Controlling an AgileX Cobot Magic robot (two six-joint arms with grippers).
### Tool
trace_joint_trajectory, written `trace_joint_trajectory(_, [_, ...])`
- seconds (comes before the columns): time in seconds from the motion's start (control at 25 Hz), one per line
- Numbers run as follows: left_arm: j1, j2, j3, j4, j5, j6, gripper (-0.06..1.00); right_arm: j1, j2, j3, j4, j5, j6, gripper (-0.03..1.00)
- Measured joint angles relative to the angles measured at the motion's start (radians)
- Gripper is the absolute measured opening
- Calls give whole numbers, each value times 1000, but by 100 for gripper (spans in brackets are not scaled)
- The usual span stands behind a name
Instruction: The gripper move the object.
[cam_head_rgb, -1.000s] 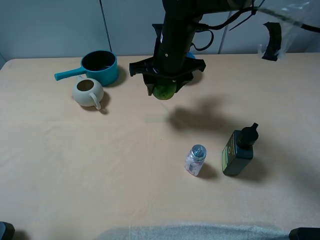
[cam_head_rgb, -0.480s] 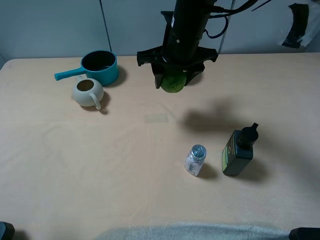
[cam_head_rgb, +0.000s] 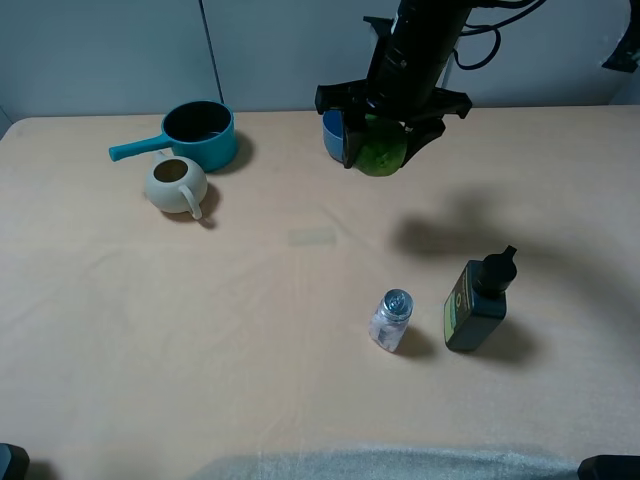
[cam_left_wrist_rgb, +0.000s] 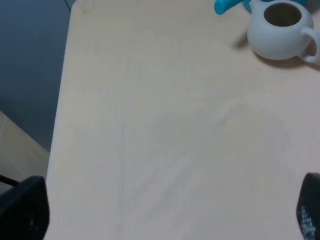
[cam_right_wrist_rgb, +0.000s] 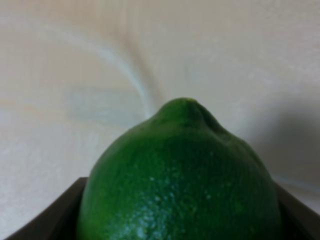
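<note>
**A:** Where's the green fruit (cam_head_rgb: 381, 155)?

**B:** Aloft, just right of the blue bowl (cam_head_rgb: 331, 136) in the high cam, clear of the table (cam_head_rgb: 200, 330). Right gripper (cam_head_rgb: 383, 152) pinches it, fingers closed on either side. Its wrist cam has its lower middle filled w/ pebbled green skin.

**A:** Left gripper (cam_left_wrist_rgb: 165, 220)?

**B:** Seen only in its own wrist cam: fingers (cam_left_wrist_rgb: 22, 210) spread wide, over bare tabletop.

**A:** Rest of the scene?

**B:** Teal saucepan (cam_head_rgb: 195, 135) & cream jug (cam_head_rgb: 177, 184) sit well left of the bowl. Dark bottle (cam_head_rgb: 476, 300) & small clear jar (cam_head_rgb: 391, 320) stand nearer the cam than the bowl, to its right, just beside each other.
</note>
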Motion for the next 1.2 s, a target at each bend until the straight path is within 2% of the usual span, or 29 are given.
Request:
trace_joint_trajectory(0.36, [0,0,0,0,0,0,99,-113,0,0,6,-3,-71,46])
trace_joint_trajectory(0.92, [0,0,0,0,0,0,99,-282,0,0,6,-112,-163,46])
trace_joint_trajectory(1.2, [0,0,0,0,0,0,99,-329,13,0,5,-189,-185,46])
